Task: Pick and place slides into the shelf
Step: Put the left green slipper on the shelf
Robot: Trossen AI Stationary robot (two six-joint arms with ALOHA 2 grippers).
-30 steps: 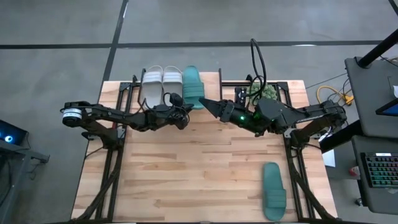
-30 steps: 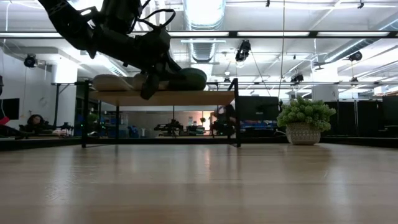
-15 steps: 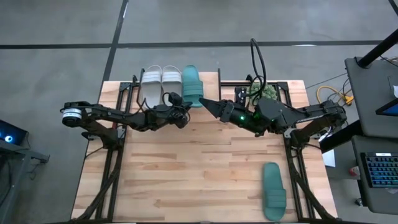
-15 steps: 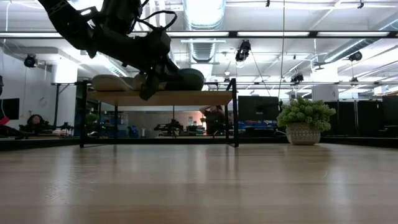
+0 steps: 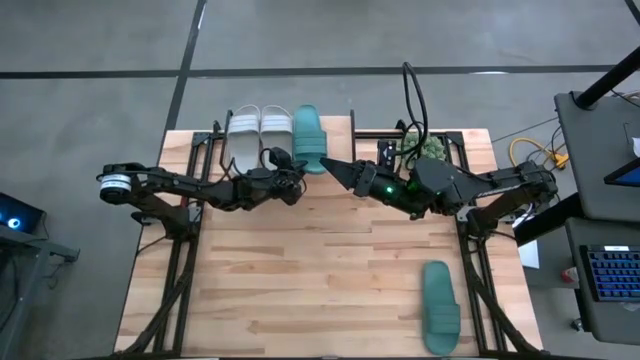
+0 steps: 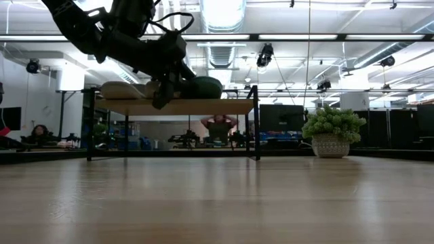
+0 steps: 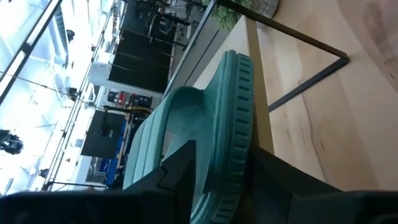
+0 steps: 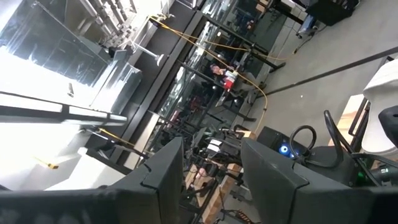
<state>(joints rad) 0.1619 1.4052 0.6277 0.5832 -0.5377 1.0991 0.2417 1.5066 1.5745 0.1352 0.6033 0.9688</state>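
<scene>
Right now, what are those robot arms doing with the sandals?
They are putting slides onto the shelf. Two pale grey-white slides and one teal slide lie on top of it. The left gripper is at the teal slide's near end, its fingers on either side of the edge. The right gripper waits beside it, fingers apart and empty. Another teal slide lies on the table, not yet picked up.

Two pale grey-white slides [image 5: 259, 133] lie side by side on the shelf [image 6: 203, 106], a low rack with a light plank top and thin black legs. A teal slide [image 5: 309, 137] rests just beside them. The second teal slide [image 5: 439, 306] lies well apart on the tabletop's near right.
</scene>
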